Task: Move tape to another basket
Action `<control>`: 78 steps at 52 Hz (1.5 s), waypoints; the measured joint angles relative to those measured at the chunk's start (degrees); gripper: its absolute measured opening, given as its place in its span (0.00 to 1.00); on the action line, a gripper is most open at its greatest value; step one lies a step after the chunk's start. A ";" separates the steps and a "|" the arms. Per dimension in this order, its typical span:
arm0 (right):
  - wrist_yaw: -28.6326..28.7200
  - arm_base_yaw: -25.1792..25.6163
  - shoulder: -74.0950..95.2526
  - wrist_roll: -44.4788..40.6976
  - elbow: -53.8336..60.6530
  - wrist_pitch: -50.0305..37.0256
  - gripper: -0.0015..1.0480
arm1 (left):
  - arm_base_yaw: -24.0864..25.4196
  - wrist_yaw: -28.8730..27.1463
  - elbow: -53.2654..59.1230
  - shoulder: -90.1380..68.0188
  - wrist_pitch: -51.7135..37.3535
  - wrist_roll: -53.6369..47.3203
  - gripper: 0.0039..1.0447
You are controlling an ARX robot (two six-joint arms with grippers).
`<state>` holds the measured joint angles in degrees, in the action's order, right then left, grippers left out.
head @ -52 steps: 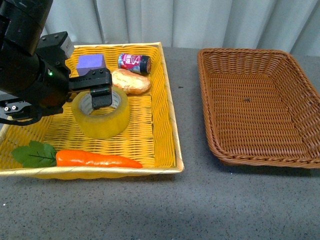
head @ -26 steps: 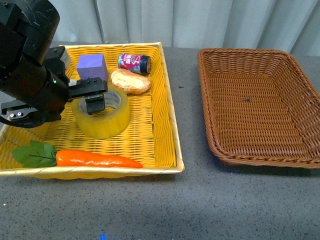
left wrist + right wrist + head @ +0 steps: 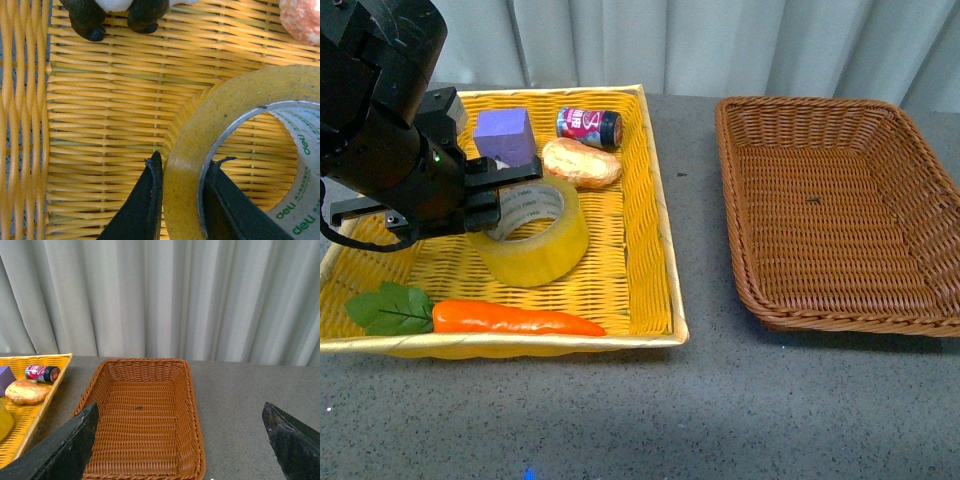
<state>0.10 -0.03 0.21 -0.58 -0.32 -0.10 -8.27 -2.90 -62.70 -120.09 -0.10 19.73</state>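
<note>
Grey pleated curtain (image 3: 740, 45) hangs behind a dark grey worktop (image 3: 720, 400) that carries two baskets side by side. On the left is a yellow basket (image 3: 661, 225), and on the right, just apart from it, a brown basket (image 3: 840, 210) with nothing inside.

The tape (image 3: 530, 235) is in the yellow basket, about in the middle of it, and it looks tilted rather than flat. I cannot tell whether it is clear of the basket floor. The left pincer (image 3: 185, 165) has closed on the wall of the roll. One finger (image 3: 150, 200) presses the yellow outer face and the other is inside the white printed core, with the wall held between them. In the front view the black left arm (image 3: 390, 130) covers the left side of the roll.

A carrot (image 3: 510, 318) with green leaves lies along the near edge of the yellow basket. A bread roll (image 3: 582, 163) sits just beyond the tape. A purple block (image 3: 503, 133) and a small can (image 3: 588, 125) lying on its side are at the far end.

The right pincer (image 3: 180, 407) is spread wide and holds nothing. It is up above the worktop, and the brown basket shows between its fingers.
</note>
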 joint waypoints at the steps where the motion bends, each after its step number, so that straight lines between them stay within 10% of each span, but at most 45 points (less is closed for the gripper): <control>1: 0.02 0.00 0.00 0.00 0.00 0.00 0.91 | -0.04 0.11 0.00 0.07 0.11 -0.04 0.16; 33: 0.02 0.00 0.00 0.00 0.00 0.00 0.91 | -10.69 17.38 -7.74 9.77 -3.91 -34.27 0.16; 78: 0.02 0.00 0.00 0.00 0.00 0.00 0.91 | -21.57 17.97 -20.92 0.52 -1.88 -49.24 0.16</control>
<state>0.12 -0.03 0.21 -0.58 -0.32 -0.10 -29.85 15.07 -83.61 -119.57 -1.98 -29.52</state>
